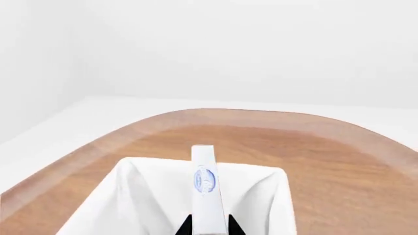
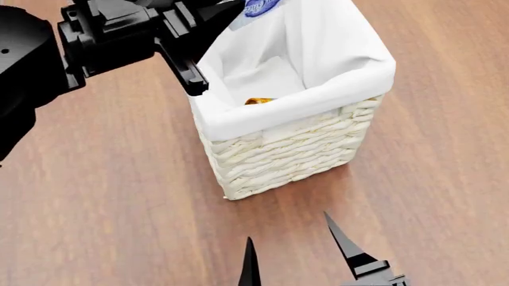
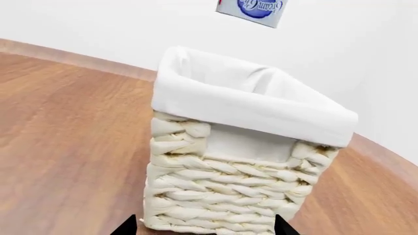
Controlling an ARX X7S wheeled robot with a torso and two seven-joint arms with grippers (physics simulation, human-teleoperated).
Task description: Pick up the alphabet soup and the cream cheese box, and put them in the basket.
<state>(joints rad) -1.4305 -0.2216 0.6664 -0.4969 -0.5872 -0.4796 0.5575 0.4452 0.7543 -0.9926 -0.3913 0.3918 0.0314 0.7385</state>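
The cream wicker basket [image 2: 286, 155] with white cloth lining stands on the wooden table; it also shows in the right wrist view [image 3: 222, 196] and the left wrist view [image 1: 150, 196]. My left gripper [image 1: 207, 226] is shut on the cream cheese box [image 1: 205, 186], a thin white carton with a blue oval, held above the basket's opening; its end shows in the head view [image 2: 256, 8] and the right wrist view [image 3: 255, 10]. A yellow-orange bit of the alphabet soup [image 2: 258, 101] shows inside the basket. My right gripper [image 2: 290, 262] is open and empty, just in front of the basket.
The wooden table [image 2: 95, 196] spreads around the basket. Its curved far edge [image 1: 261, 115] shows in the left wrist view, with white floor and wall beyond.
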